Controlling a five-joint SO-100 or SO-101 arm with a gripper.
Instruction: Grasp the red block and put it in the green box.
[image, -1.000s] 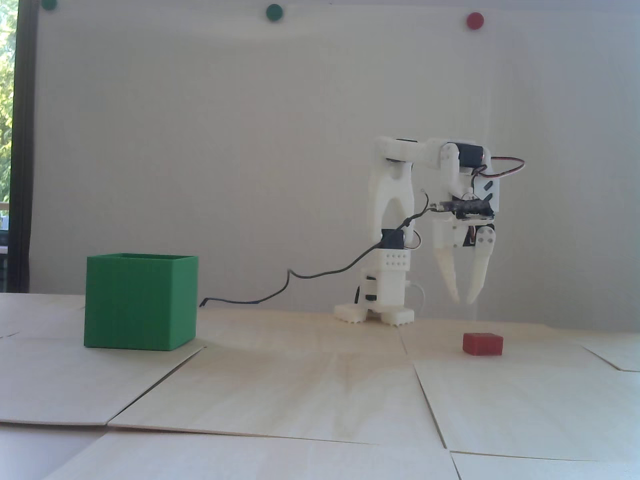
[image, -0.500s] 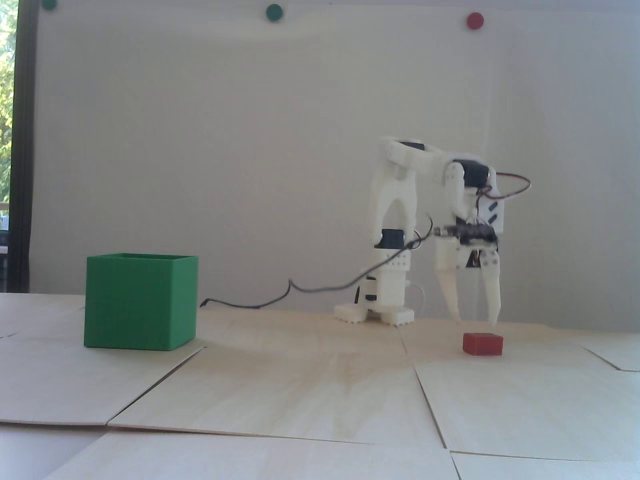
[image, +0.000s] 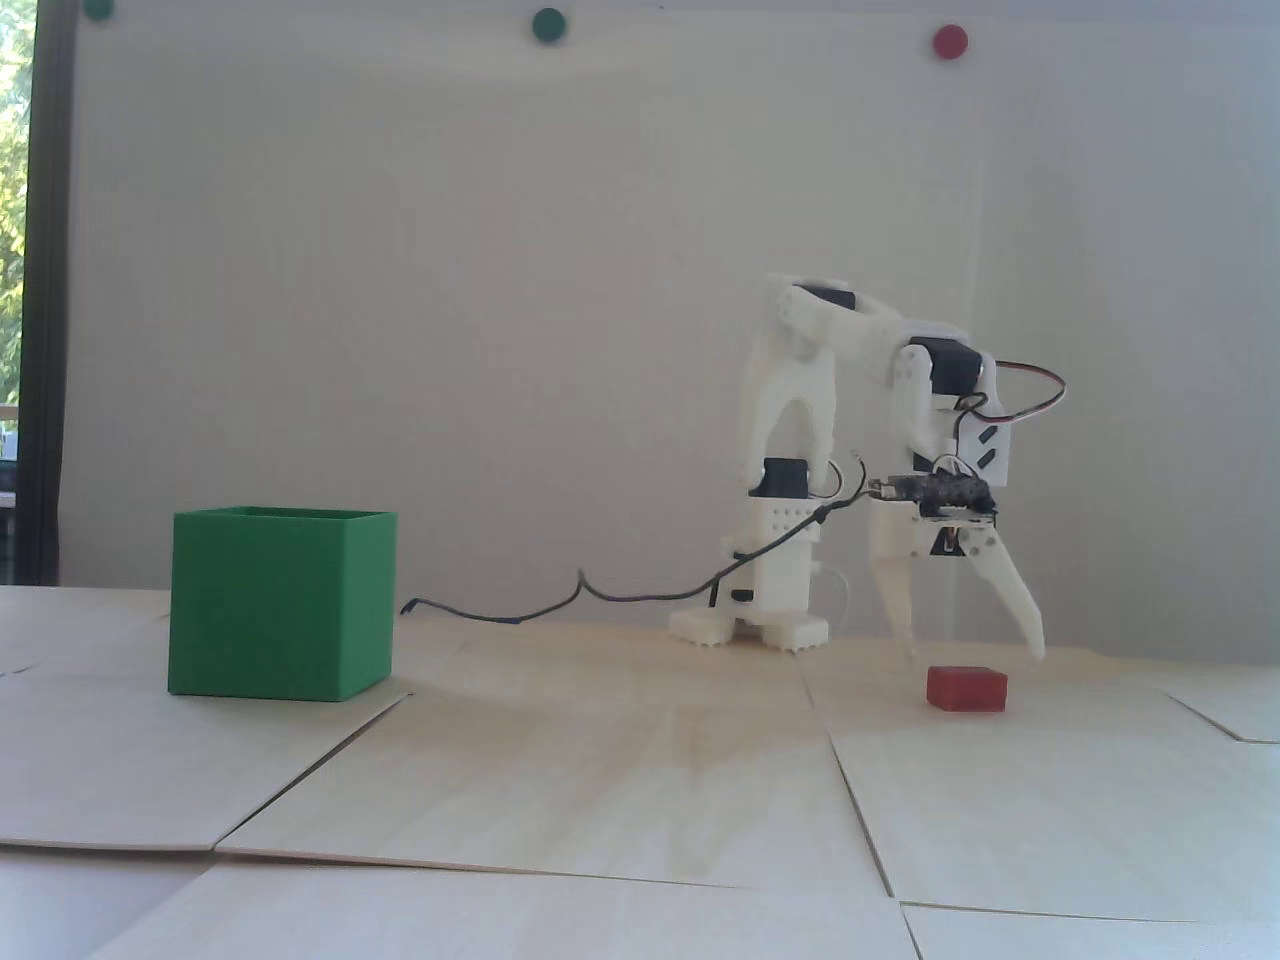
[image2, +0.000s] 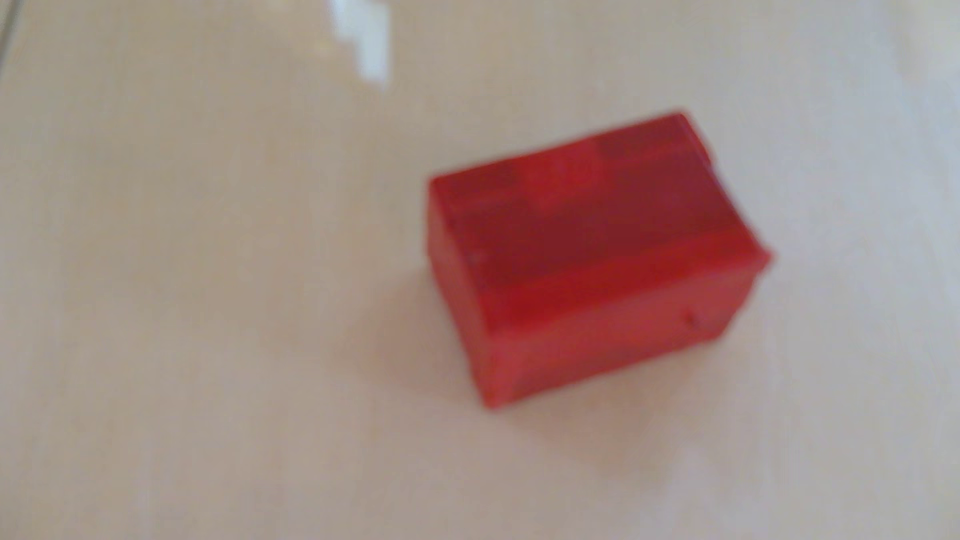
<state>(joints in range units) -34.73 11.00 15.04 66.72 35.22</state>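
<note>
The red block (image: 966, 689) lies flat on the pale wooden table at the right. In the wrist view it (image2: 592, 259) fills the middle right, blurred. My white gripper (image: 975, 655) points down just above and behind the block, its two fingers spread wide, one to each side, touching nothing. One white fingertip (image2: 366, 41) shows at the top of the wrist view, left of the block. The green box (image: 280, 603) stands open-topped on the table at the far left, well away from the gripper.
The arm's white base (image: 750, 625) stands between box and block. A black cable (image: 560, 600) runs from the gripper's camera down toward the box. Round green and red dots (image: 948, 41) sit high on the wall. Seams cross the wooden panels.
</note>
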